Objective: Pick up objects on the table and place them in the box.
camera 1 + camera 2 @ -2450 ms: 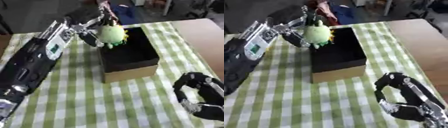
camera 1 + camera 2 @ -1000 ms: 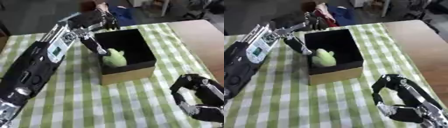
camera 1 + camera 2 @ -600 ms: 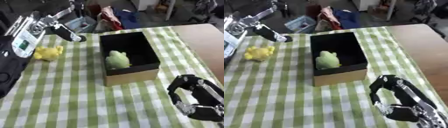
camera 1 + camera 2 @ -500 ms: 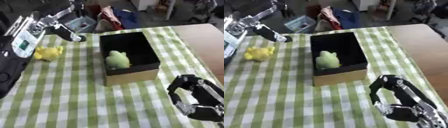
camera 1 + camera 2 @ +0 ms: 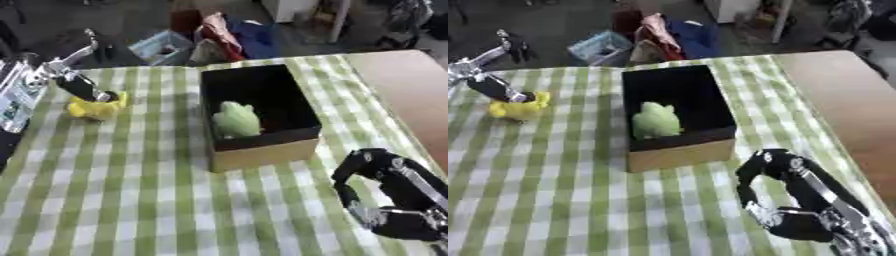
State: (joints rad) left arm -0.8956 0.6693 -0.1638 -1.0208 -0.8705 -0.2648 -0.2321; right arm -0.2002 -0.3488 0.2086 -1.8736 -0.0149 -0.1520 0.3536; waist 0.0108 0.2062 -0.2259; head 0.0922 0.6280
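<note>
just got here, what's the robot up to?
It's clearing toys off the checked tablecloth into the black-lined box. A green toy already lies inside the box. The left hand is at a yellow toy at the far left, touching or just over it; no grasp is visible. The right hand rests idle at the lower right, fingers curled, holding nothing.
</note>
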